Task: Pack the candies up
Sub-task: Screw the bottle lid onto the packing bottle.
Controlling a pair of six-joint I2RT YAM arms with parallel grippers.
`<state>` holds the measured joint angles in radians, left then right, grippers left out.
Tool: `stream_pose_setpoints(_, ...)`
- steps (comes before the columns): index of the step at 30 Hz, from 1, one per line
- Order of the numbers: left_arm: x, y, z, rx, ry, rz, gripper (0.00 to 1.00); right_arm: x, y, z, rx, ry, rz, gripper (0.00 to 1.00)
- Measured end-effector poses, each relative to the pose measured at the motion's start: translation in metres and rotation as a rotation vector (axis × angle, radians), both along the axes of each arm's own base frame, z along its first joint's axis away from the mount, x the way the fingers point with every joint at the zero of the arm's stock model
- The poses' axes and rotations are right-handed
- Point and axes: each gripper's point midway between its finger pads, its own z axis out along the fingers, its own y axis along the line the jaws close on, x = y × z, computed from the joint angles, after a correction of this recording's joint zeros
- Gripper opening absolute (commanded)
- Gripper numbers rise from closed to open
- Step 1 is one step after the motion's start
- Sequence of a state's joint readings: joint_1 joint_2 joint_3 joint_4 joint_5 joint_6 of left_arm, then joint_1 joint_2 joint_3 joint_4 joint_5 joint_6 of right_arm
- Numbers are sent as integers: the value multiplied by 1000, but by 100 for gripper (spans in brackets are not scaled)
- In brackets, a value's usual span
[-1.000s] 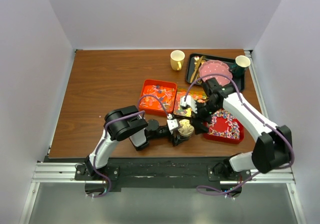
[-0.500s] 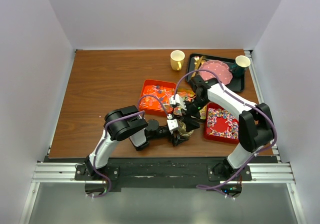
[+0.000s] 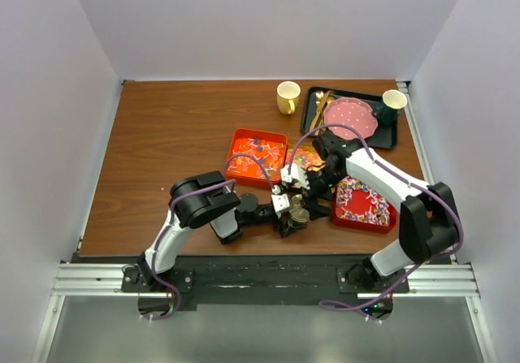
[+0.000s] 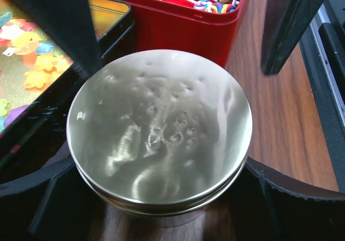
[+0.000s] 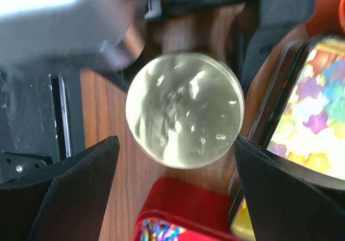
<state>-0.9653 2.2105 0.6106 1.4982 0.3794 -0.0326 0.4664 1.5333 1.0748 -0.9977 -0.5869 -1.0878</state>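
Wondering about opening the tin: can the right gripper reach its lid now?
Probably yes: the right gripper hangs open right above the lid, nothing between them; the left gripper holds only the sides of the tin.

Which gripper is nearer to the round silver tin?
Left. The left gripper grips the tin by its sides; the right gripper hovers open just above it.

Metal tin [image 4: 161, 128], yellow mug [image 3: 288, 97] and black tray [image 3: 389, 136] stand on table [image 3: 171, 136].

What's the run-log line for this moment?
left gripper: shut on round silver-lidded metal tin | right gripper: open, above tin | small swirled candies: in red tray
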Motion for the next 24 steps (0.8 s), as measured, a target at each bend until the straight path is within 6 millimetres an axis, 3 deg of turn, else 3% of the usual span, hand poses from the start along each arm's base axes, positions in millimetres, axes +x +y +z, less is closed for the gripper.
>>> stream_pose_setpoints(4,0,0,0,0,0,-3,0,-14,-18,1,-44,-17,-24,89)
stream_pose_setpoints(8,1,0,0,-1,0,2,0,-56,-38,0,-97,77,-34,88)
stream_pose_setpoints(11,2,0,0,-1,-1,6,0,-67,-44,4,-111,130,-83,88)
stream_pose_setpoints(16,4,-1,0,-3,-2,7,0,-34,-33,21,-49,100,-190,92)
stream_pose_setpoints(17,4,0,0,-3,-1,7,0,-26,-29,24,-31,73,-192,99)
stream_pose_setpoints(21,4,0,0,-3,-1,5,0,-1,-15,31,45,-44,-146,99)
stream_pose_setpoints(24,4,-1,0,-3,-1,5,0,5,-10,29,72,-81,-75,99)
